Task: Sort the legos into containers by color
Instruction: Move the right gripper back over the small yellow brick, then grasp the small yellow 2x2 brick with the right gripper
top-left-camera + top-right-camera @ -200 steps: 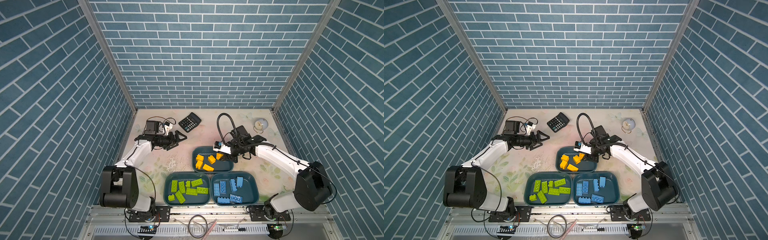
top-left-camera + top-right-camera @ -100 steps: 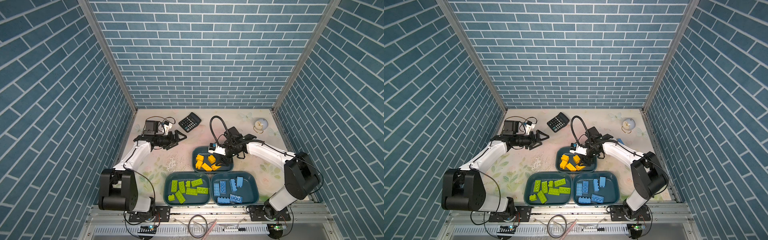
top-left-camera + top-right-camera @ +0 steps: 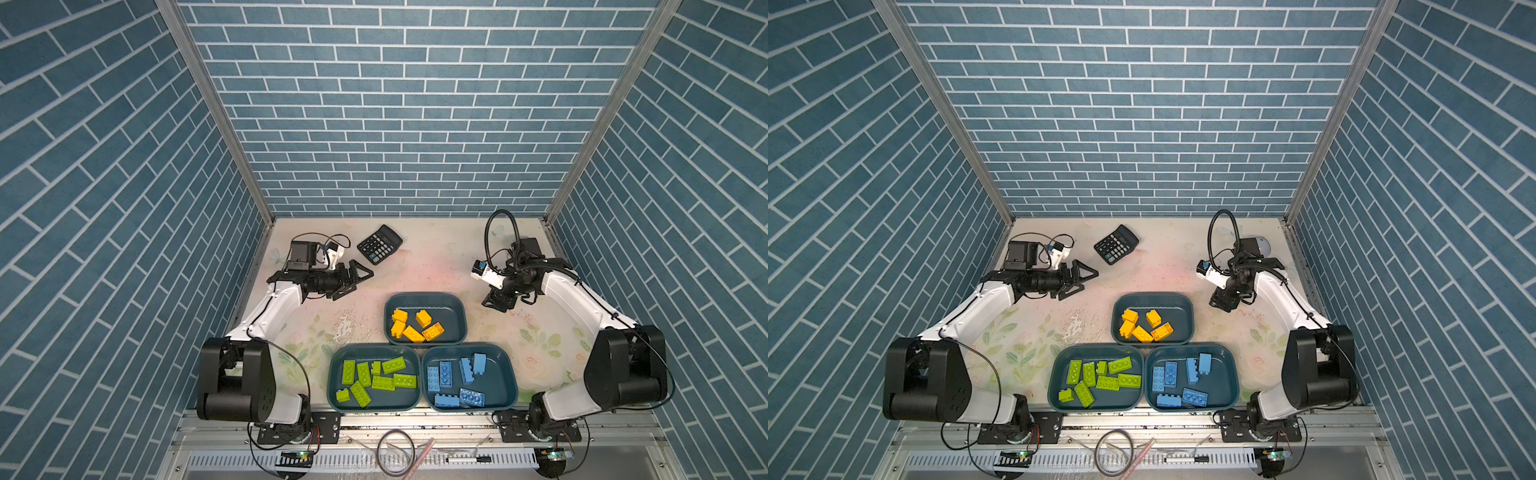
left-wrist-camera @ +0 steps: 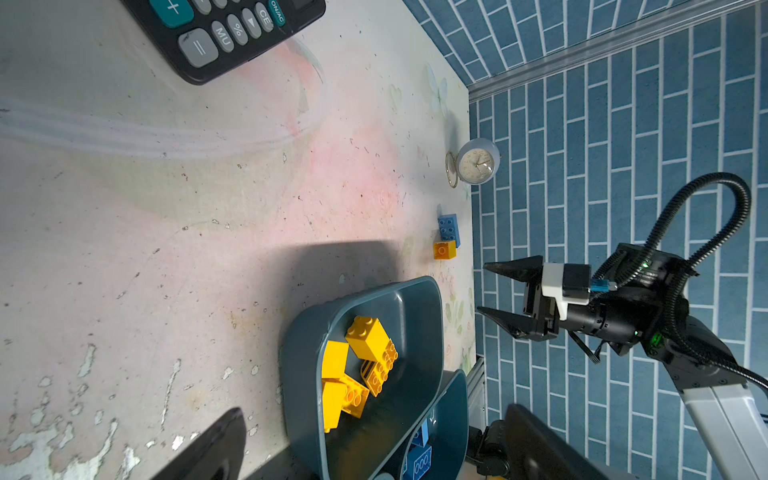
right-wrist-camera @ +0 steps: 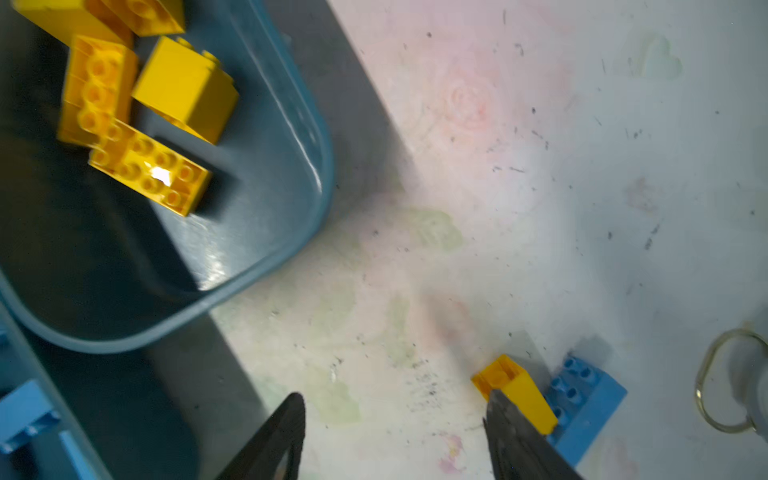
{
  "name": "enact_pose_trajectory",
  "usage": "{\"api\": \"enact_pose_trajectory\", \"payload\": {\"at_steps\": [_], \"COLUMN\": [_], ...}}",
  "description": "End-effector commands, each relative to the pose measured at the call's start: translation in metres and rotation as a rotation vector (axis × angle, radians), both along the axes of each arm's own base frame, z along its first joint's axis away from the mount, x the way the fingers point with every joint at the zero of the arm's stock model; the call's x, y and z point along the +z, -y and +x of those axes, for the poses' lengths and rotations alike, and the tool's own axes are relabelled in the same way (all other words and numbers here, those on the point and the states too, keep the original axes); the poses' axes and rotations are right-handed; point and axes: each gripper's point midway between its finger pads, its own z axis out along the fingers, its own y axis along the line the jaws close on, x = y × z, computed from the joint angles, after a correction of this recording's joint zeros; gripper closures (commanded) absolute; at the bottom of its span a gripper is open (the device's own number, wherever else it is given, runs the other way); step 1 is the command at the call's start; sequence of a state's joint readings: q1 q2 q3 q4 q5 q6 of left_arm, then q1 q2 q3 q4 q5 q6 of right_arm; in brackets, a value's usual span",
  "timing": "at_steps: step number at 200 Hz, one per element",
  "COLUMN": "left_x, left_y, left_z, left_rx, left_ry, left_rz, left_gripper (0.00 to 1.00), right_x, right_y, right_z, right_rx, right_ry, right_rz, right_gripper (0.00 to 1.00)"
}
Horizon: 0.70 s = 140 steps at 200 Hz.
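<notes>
Three trays [image 3: 424,295] holding five yellow bricks [image 3: 423,318], eight green bricks [image 3: 382,382], six blue bricks [image 3: 445,373], two loose bricks [image 5: 515,386], left gripper [image 3: 355,284] and right gripper [image 4: 482,287] jaws apart, empty.

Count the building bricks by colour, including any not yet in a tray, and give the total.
Lime green bricks: 8
Light blue bricks: 7, counting the loose blue brick
Yellow-orange bricks: 6, counting the loose yellow brick
Total: 21
</notes>
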<state>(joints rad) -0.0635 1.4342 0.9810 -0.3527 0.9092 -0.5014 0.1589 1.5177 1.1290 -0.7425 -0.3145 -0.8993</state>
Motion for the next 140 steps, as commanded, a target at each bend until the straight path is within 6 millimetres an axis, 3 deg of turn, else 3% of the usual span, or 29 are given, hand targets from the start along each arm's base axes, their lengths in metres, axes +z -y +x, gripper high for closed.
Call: {"api": "enact_pose_trajectory", "payload": {"at_steps": [1, 69, 140], "left_x": [0.001, -0.001, -0.008], "left_y": [-0.002, -0.002, -0.001], "left_z": [-0.001, 0.002, 0.003], "left_rx": [0.004, -0.004, -0.013], "left_ry": [0.017, 0.011, -0.006], "left_rz": [0.0, 0.004, 0.005], "left_gripper": [0.02, 0.02, 0.02], "right_x": [-0.015, -0.054, -0.084], "right_y": [0.024, 0.047, 0.056], "right_z": [0.015, 0.047, 0.052], "right_rx": [0.095, 0.156, 0.152], "right_ry": [0.043, 0.021, -0.05], "right_rz": [-0.131, -0.215, -0.25], "right_gripper": [0.3, 0.27, 0.3]}}
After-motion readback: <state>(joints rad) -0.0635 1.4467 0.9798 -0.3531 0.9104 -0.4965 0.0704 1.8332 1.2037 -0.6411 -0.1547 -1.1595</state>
